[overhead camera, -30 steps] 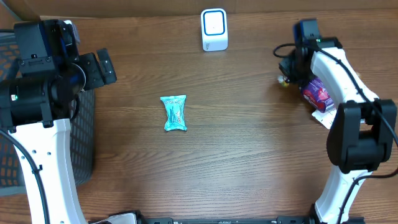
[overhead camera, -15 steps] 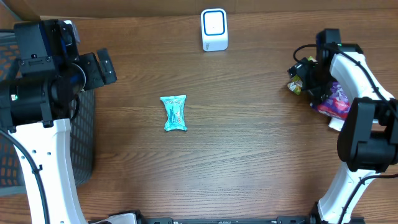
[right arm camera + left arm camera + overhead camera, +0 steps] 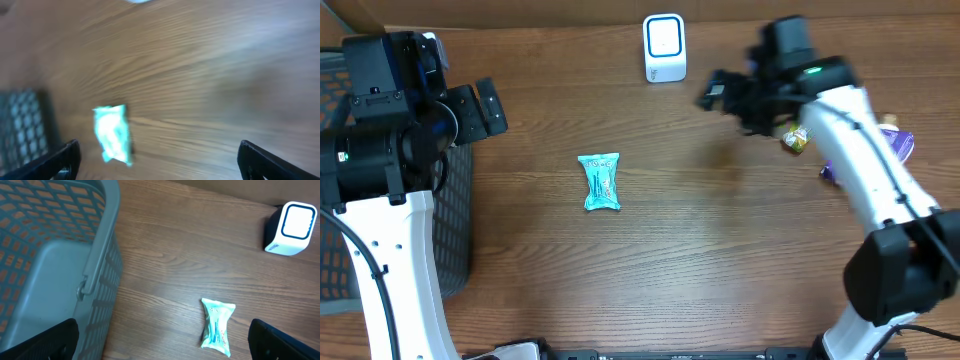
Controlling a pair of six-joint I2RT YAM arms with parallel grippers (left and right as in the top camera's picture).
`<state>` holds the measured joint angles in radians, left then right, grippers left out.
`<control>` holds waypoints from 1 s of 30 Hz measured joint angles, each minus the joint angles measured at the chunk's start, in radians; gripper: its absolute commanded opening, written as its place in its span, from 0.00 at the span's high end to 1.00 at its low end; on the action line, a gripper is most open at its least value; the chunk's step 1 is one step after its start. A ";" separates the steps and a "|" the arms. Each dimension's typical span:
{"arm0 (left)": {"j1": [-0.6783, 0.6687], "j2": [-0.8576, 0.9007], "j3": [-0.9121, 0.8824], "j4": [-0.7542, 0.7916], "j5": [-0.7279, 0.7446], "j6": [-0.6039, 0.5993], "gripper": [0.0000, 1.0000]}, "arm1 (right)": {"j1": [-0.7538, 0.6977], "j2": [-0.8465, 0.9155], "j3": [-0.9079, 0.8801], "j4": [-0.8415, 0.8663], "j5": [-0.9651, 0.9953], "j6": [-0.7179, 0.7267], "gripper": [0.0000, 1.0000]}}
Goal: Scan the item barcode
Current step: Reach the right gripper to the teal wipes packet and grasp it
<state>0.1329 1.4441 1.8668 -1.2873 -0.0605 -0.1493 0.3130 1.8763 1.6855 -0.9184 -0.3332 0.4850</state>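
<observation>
1. While the right end effector [image 3: 725, 95] is seen above the worktop [image 3: 720, 260] just right of the scanner [image 3: 664, 47], its fingers are shown spread wide in the wrist view, with nothing between them (that view is badly blurred).
2. Over on the left, the left end effector [image 3: 480, 112] is likewise seen apart and empty, beside the mesh basket [image 3: 60, 270].
3. And the teal packet [image 3: 600, 182] is found lying flat near the middle of the worktop, alone, well apart from both end effectors and nearer than the scanner at the far edge.
4. Handling is judged as follows: a light, soft film pouch, probably slick, which would be expected to crumple or slide if pinched carelessly.
5. A hold across the narrow width, close to one crimped end seam, is advised, so that the printed faces are left uncovered for the scanner (where the barcode sits cannot be told from these views).
</observation>
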 measured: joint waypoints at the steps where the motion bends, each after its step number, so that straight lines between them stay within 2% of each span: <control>1: 0.000 0.000 0.000 0.000 0.000 0.000 0.00 | 0.031 0.004 -0.006 0.029 0.000 -0.005 0.00; 8: 0.000 0.000 0.000 0.000 0.000 0.000 0.01 | 0.266 0.102 -0.027 0.085 0.024 -0.028 0.04; 15: 0.000 0.000 0.000 0.000 0.000 0.000 0.00 | 0.483 0.175 -0.044 0.103 0.297 -0.108 0.12; 19: 0.000 0.000 0.000 0.000 0.000 0.000 0.00 | 0.595 0.180 -0.044 0.192 0.432 -0.165 0.14; 23: 0.000 0.000 0.000 0.000 0.000 0.000 0.00 | 0.647 0.214 -0.044 0.248 0.495 -0.228 0.17; 30: 0.000 0.000 0.000 0.000 0.000 0.000 0.01 | 0.670 0.310 -0.044 0.275 0.539 -0.317 0.28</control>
<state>0.1329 1.4445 1.8668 -1.2877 -0.0605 -0.1490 0.9833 2.1860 1.6413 -0.6430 0.2058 0.1680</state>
